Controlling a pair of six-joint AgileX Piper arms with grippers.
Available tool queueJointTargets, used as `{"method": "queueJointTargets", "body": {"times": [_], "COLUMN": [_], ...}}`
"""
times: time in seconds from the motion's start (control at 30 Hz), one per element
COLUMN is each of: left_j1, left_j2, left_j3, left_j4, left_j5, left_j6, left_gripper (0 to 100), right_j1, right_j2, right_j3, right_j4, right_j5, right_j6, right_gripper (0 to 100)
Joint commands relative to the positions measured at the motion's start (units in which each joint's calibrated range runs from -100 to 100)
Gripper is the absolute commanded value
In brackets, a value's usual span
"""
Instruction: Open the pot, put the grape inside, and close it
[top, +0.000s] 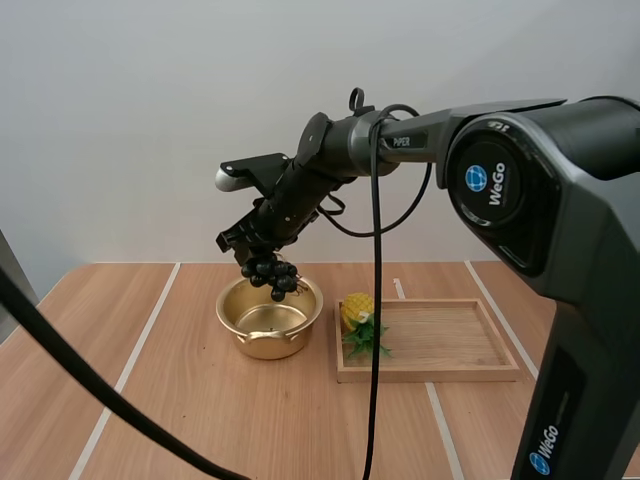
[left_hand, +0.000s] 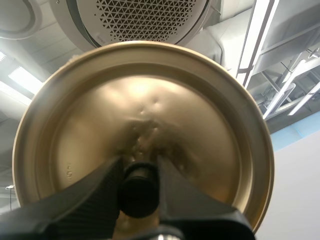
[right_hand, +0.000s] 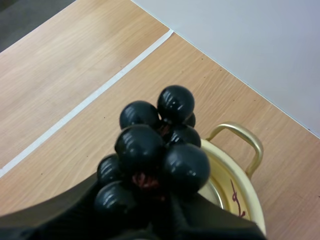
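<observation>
Right fingers (right_hand: 60, 217) clamp grapes (top: 273, 275) above open pot (top: 268, 343); lower centred, well inside, before release. Left fingers (left_hand: 85, 200) pinch lid (left_hand: 150, 100) by knob (left_hand: 139, 192).

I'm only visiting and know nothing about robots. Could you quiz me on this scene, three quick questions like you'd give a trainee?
1. True or false: the pot on the table stands open.
2. What does the right end effector hold above the pot? A) bunch of grapes B) a spoon C) a pack of wet wipes
3. Fill in: the left end effector pinches the lid by its ____.

Key: 1 true; 2 A; 3 knob.
</observation>
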Motion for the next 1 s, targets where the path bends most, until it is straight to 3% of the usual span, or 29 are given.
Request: {"method": "queueJointTargets", "body": {"times": [0.0, 0.53, 0.97], "left_j1": [-0.10, -0.10, -0.10], "left_j2": [0.0, 0.0, 0.0], "left_j3": [-0.2, -0.2, -0.2], "left_j4": [0.7, 0.7, 0.7], "left_j5": [-2.1, -2.1, -2.1], "left_j6": [0.1, 0.1, 0.1], "left_gripper": [0, 0, 0], "right_j1": [0.1, 0.1, 0.1], "right_j2": [0.4, 8.2, 11.8], "right_j3": [-0.4, 0.2, 0.2], "right_j4": [1.1, 0.8, -6.8], "right_j5": [0.5, 1.8, 5.2], "right_j6": [-1.0, -2.3, -0.9], "right_gripper": [0, 0, 0]}}
